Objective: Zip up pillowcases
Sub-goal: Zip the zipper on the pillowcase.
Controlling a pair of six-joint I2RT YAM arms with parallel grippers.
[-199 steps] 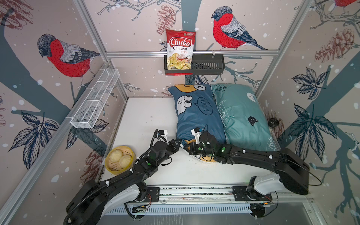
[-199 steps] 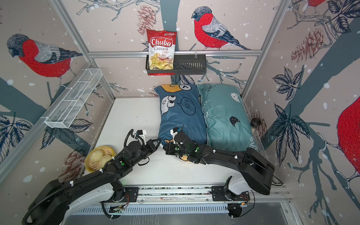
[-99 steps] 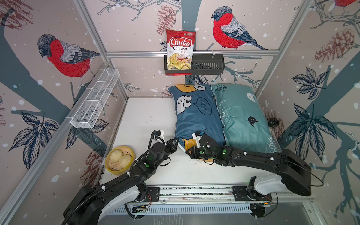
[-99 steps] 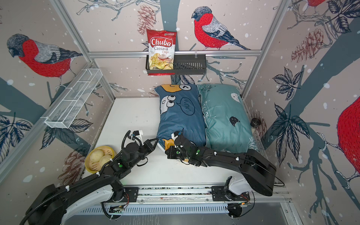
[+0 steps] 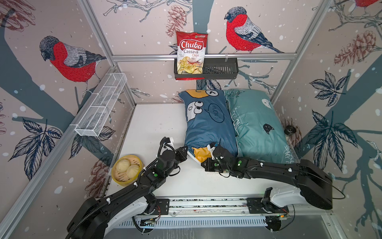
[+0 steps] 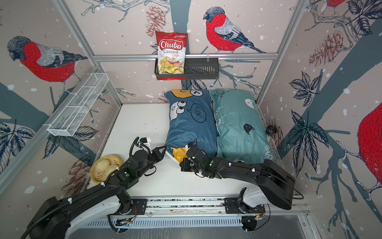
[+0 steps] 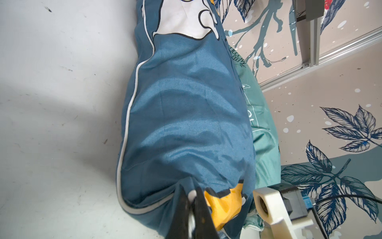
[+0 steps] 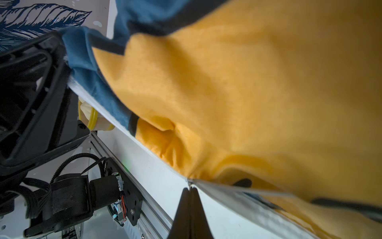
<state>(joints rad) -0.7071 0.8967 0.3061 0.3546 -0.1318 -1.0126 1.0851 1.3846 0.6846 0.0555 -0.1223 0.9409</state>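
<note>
The right gripper [image 8: 189, 189], fingers pinched shut on the zipper pull [image 8: 188, 181], has slid along the near edge of the dark blue pillowcase [image 5: 208, 124] away from the left gripper [image 5: 186, 148], whose fingers clamp that corner (the teal pillowcase [image 5: 256, 124] lies beside it on the tabletop [image 5: 157, 124]); the zip seems partly closed, with a stretch left

Dark blue pillowcase [image 6: 190, 124] lies lengthwise on the white table [image 6: 140, 124], flank touching the teal pillowcase [image 6: 237, 124] on its right. Left gripper [image 6: 164, 148] meets its near left corner. Right gripper [image 6: 181, 164] sits at its near edge, below the orange patch. Yellow bowl [image 6: 93, 177] of buns stands apart, near the left wall.
</note>
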